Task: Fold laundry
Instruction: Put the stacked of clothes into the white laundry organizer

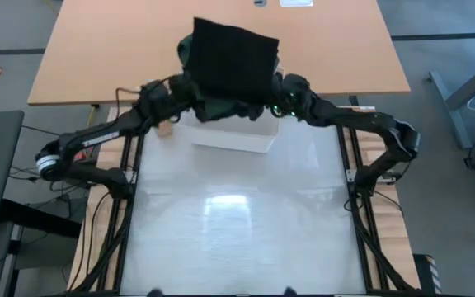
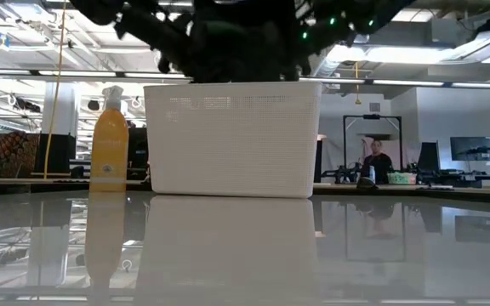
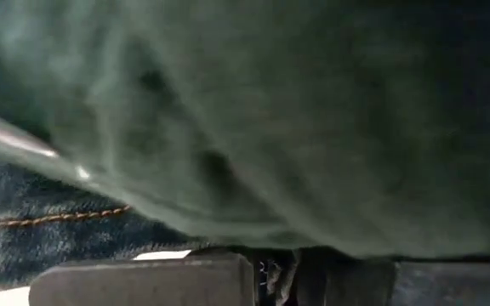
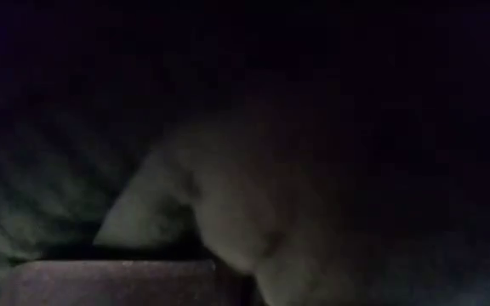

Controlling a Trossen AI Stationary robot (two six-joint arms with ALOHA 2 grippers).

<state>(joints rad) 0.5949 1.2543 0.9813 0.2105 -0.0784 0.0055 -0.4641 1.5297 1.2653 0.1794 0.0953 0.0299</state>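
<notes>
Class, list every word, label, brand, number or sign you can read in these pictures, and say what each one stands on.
No text can be read in any view.
Yellow spray bottle: no readable label shows.
White bin: only a perforated pattern, no lettering.
Monitor in the room behind: too small to read.
Dark green garment: no tag or print shows.

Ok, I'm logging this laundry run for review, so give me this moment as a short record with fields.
laundry: dark garments piled in and above the bin, a black one on top
bin: white plastic bin at the table's far edge
left gripper: at the pile's left side, shut, green cloth against its camera
right gripper: at the pile's right side, buried in cloth
table: white surface
beside bin: yellow bottle
</notes>
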